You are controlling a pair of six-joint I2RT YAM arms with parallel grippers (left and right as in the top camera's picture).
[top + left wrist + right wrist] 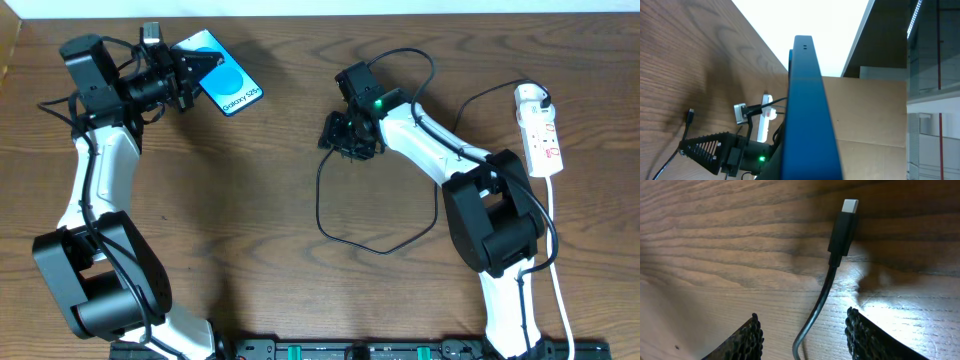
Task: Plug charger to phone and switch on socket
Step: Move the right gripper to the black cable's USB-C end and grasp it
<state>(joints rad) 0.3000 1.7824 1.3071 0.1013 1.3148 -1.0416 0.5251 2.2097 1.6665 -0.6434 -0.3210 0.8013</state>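
The left pincer [203, 68] gripped the phone [232, 85] by its edge. The right pincer [802, 317] hung open over the counter [715, 255], the charger cable [824, 290] running between its fingers [747, 340], the connector tip [842, 227] just ahead. Picking up the connector seemed in hand; next, lower and close near that tip.

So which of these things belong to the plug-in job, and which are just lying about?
Job: phone, held by left gripper; charger, on the table below the open right gripper; socket.
Lying about: cardboard panel beyond the table edge.
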